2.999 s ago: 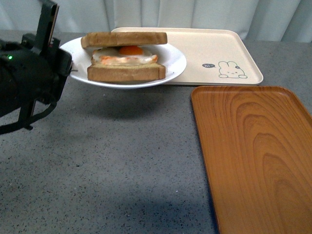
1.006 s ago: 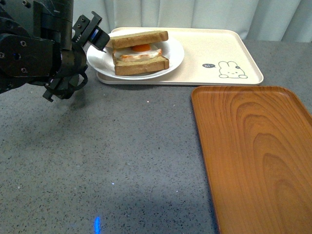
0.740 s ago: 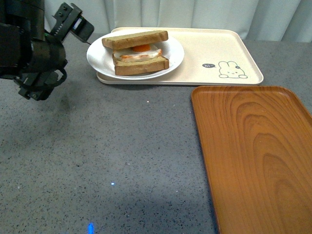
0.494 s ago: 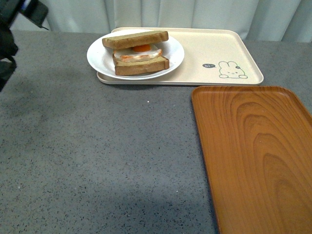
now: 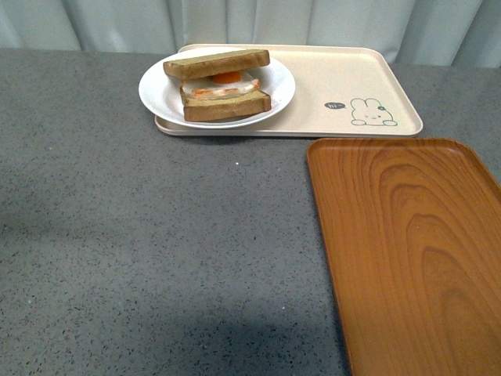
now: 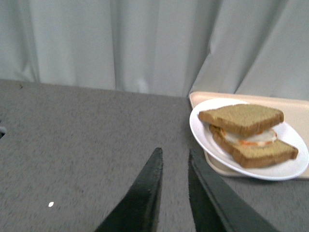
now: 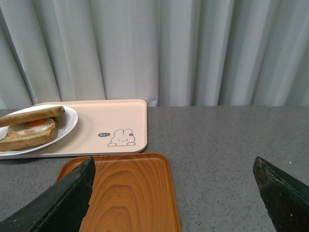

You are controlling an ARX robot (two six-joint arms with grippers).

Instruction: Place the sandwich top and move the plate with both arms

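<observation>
Nearest, at 4 o'clock in the front view: orange wooden tray, bare, flat on the grey bench. Beyond it, at 12 to 1 o'clock: beige rabbit tray, its near edge meeting the orange one's far edge. At 11 o'clock: plate resting on the rabbit tray's near-left corner, overhanging its edge. On the plate: lower slice with fried egg, then sandwich top laid over it, tilted. Behind all: pale curtain.

Left jaws: nearly closed, only a slim gap, empty, above bare bench, short of the plate. Right jaws: spread wide, empty, above the orange tray.
</observation>
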